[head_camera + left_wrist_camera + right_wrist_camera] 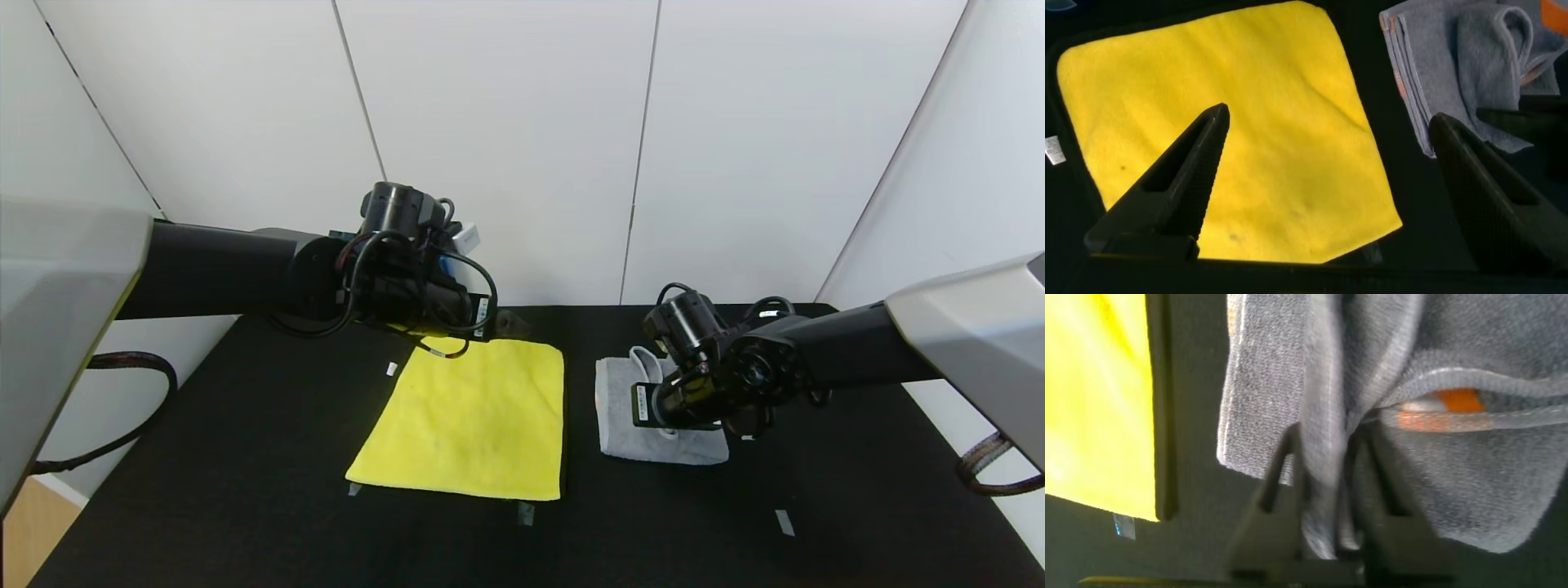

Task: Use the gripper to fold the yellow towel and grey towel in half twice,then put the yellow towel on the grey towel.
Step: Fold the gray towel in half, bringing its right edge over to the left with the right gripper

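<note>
Grey towel [653, 429]: folded, beneath right end effector [1327, 498], a fold pinched between its fingers; release cleanly, lift straight. Yellow towel [478, 420]: flat on tabletop [245, 490], beneath left end effector [1327, 155], spread wide.

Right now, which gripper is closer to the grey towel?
Right. The right gripper is down on the grey towel, a fold of cloth between its fingers. The left gripper hangs open above the yellow towel's far edge, well off to the side.
</note>
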